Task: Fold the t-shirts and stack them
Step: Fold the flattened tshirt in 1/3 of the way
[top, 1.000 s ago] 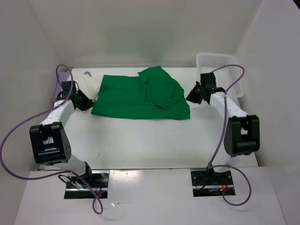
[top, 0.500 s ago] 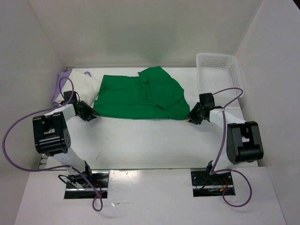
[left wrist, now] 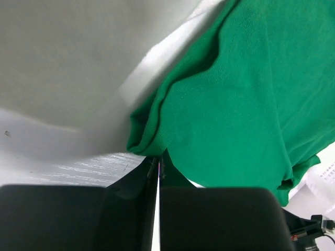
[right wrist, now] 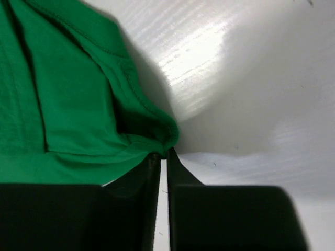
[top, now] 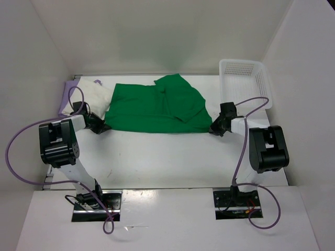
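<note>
Both arms have drawn in toward the green t-shirt [top: 157, 107]. From above, it lies spread on the table [top: 157, 151], with the left gripper [top: 100, 127] and right gripper [top: 214, 129] at its near corners. Left wrist view: jaws pinched together on the shirt's corner fold. Right wrist view: jaws clenched on its hem.

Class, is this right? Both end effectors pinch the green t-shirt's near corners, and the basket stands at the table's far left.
No: the top external view shows the basket at the far right. The left end effector and right end effector do pinch the green t-shirt.
</note>
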Action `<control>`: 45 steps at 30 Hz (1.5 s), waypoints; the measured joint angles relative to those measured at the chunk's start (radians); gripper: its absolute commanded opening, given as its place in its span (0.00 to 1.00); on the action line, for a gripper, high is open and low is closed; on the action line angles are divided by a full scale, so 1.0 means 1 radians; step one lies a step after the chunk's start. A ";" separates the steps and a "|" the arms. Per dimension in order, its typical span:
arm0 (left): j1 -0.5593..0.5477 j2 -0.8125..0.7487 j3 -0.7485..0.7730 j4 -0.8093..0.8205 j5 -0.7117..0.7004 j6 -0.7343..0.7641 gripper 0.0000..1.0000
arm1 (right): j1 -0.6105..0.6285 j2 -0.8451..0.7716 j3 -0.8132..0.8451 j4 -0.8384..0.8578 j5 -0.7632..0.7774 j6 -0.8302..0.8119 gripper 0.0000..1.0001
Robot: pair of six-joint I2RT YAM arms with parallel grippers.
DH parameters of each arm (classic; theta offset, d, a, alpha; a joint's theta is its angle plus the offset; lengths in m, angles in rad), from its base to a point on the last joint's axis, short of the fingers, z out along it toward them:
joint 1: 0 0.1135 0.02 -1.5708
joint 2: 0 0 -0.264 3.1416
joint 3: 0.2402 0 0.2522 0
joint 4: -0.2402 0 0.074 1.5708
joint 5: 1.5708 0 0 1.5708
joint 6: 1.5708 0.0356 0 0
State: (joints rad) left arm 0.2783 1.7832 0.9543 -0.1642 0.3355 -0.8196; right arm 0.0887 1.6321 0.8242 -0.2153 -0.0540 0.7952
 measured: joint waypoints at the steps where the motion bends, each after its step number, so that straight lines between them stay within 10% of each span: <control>1: 0.000 0.000 0.000 0.000 0.000 0.000 0.00 | 0.000 0.010 0.008 0.001 -0.002 0.004 0.01; 10: -0.006 -0.006 0.004 -0.022 -0.016 0.008 0.00 | -0.043 -0.011 0.005 0.005 -0.027 0.013 0.00; 29: 0.057 -0.476 -0.194 -0.431 0.082 0.130 0.02 | -0.125 -0.637 -0.146 -0.478 -0.152 0.081 0.08; 34: 0.109 -0.543 -0.194 -0.539 0.084 0.134 0.48 | -0.109 -0.664 -0.037 -0.621 -0.102 0.065 0.42; 40: 0.116 -0.558 -0.160 -0.618 0.065 0.137 0.70 | -0.104 -0.701 0.018 -0.674 -0.069 0.034 0.46; 45: 0.087 -0.571 -0.085 -0.589 0.046 0.140 0.65 | -0.060 -0.689 -0.006 -0.608 -0.120 0.024 0.00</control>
State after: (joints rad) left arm 0.3649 1.2118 0.8692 -0.7536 0.3813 -0.6800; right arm 0.0284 0.9432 0.8185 -0.8234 -0.1738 0.8192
